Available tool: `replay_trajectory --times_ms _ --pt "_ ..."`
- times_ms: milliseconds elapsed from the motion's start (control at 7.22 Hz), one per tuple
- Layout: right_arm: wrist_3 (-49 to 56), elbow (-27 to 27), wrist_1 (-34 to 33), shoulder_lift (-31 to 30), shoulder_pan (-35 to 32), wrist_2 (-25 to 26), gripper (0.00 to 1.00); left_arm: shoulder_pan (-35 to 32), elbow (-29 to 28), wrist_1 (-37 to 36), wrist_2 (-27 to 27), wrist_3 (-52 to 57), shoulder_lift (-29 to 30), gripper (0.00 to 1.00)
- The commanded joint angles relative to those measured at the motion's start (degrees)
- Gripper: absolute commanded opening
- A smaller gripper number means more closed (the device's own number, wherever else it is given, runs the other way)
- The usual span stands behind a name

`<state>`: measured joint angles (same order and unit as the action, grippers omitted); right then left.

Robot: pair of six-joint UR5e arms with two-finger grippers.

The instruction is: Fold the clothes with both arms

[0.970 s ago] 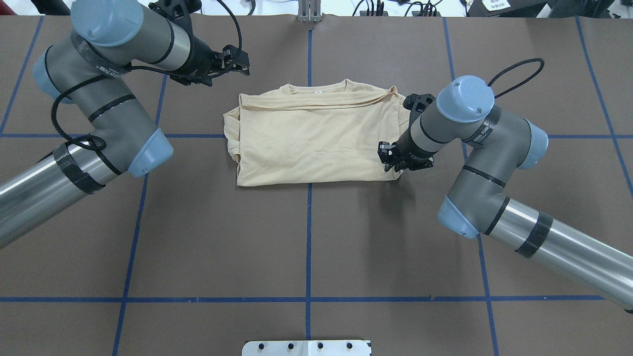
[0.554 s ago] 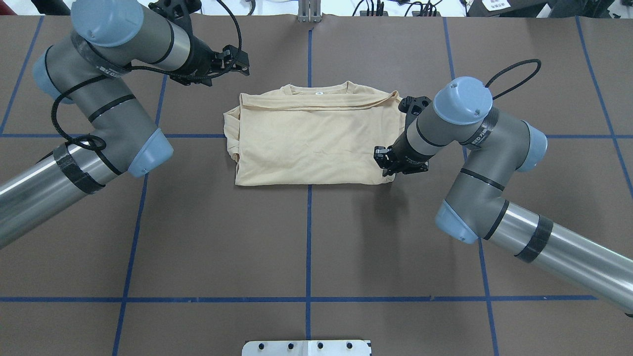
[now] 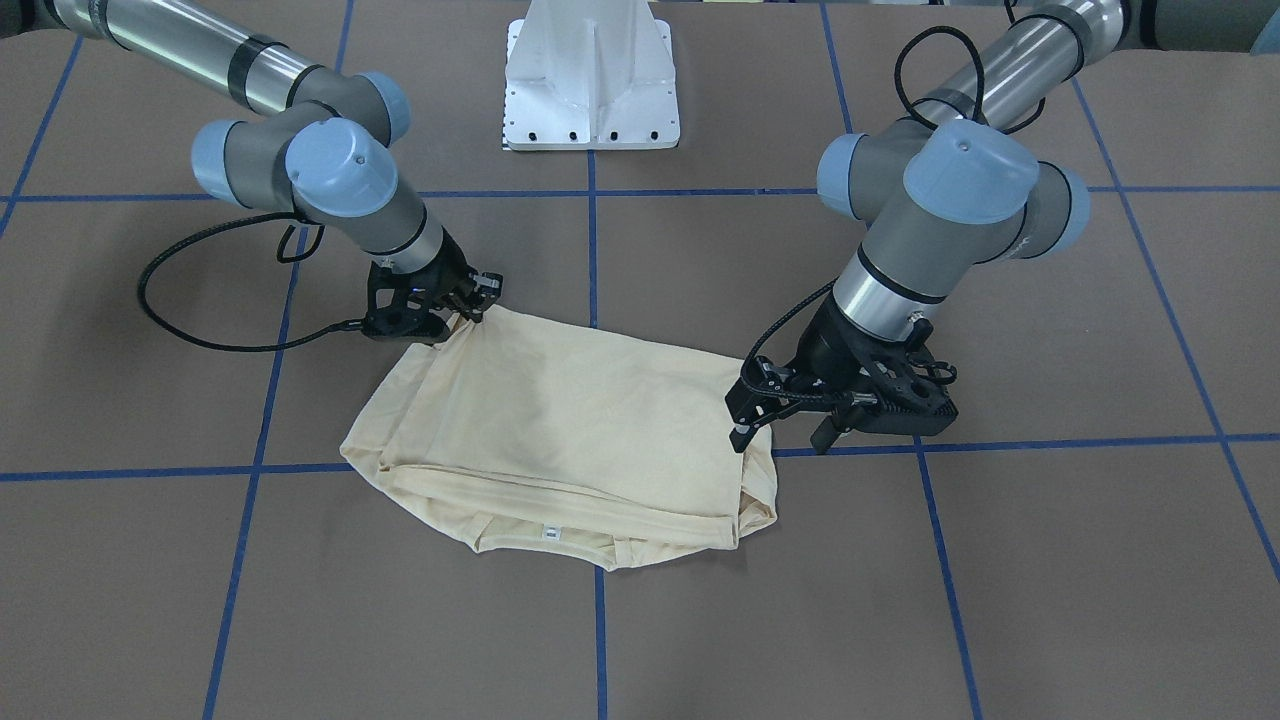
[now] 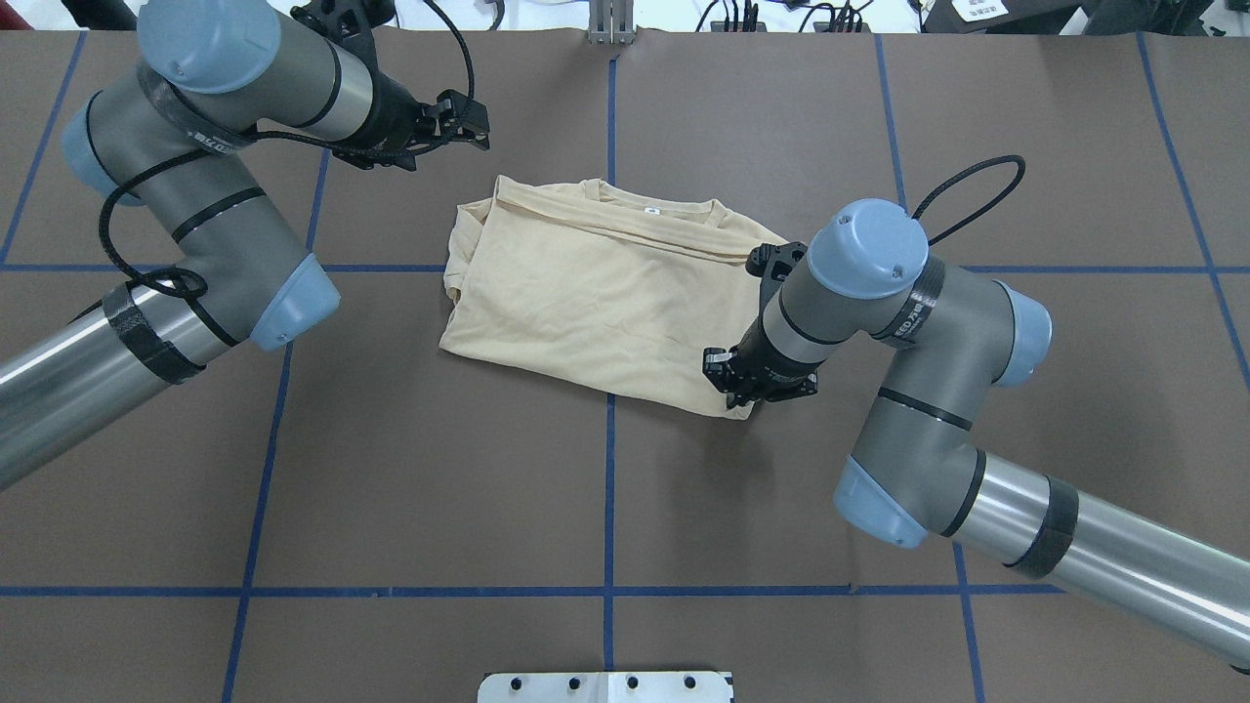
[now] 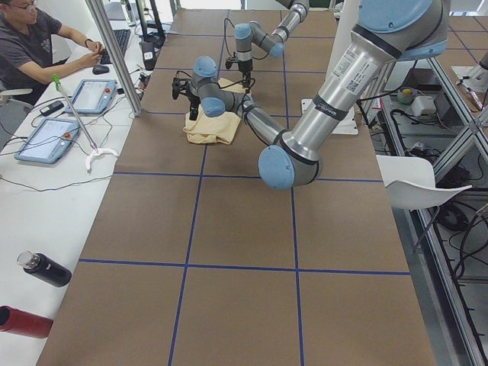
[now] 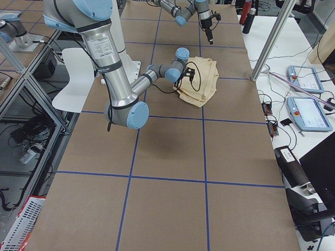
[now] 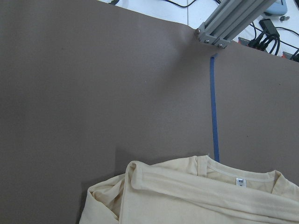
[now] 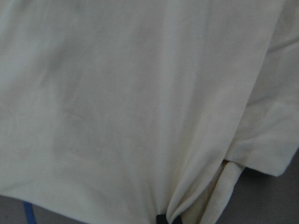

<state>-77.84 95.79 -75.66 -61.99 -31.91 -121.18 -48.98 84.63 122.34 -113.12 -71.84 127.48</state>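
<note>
Right end effector (image 3: 468, 305) pinches a hem corner of the T-shirt (image 3: 560, 420) in the front-facing view; the left end effector (image 3: 782, 437) hangs with fingers spread near the opposite end. Overhead, the folded T-shirt lies skewed on the middle of the counter (image 4: 391, 439), neck label (image 4: 646, 209) toward the far edge. Right wrist camera: cream cloth bunches into the pressed-together jaws

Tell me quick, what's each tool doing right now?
Left tool: open, holding nothing.
Right tool: closed on a corner of the cream T-shirt.
</note>
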Motion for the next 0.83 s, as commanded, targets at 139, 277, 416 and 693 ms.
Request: replay_trajectory --times_ms 139,277,416,693 --pt "-12.2 6.4 -3.6 2.0 9.5 0.0 0.00 -0.4 0.0 0.0 0.0 0.3 -0.1 1.00" --pt "-15.4 6.2 -3.6 3.6 12.5 0.2 0.00 -0.6 0.1 0.0 -0.1 2.6 -0.7 1.00" --pt "-17.3 5.6 -3.4 5.0 14.7 0.2 0.00 -0.8 0.0 0.0 0.0 3.0 -1.0 1.00" --pt "-19.8 5.9 -3.3 6.1 15.6 0.8 0.99 -0.9 0.1 0.1 -0.2 4.4 -1.5 1.00"
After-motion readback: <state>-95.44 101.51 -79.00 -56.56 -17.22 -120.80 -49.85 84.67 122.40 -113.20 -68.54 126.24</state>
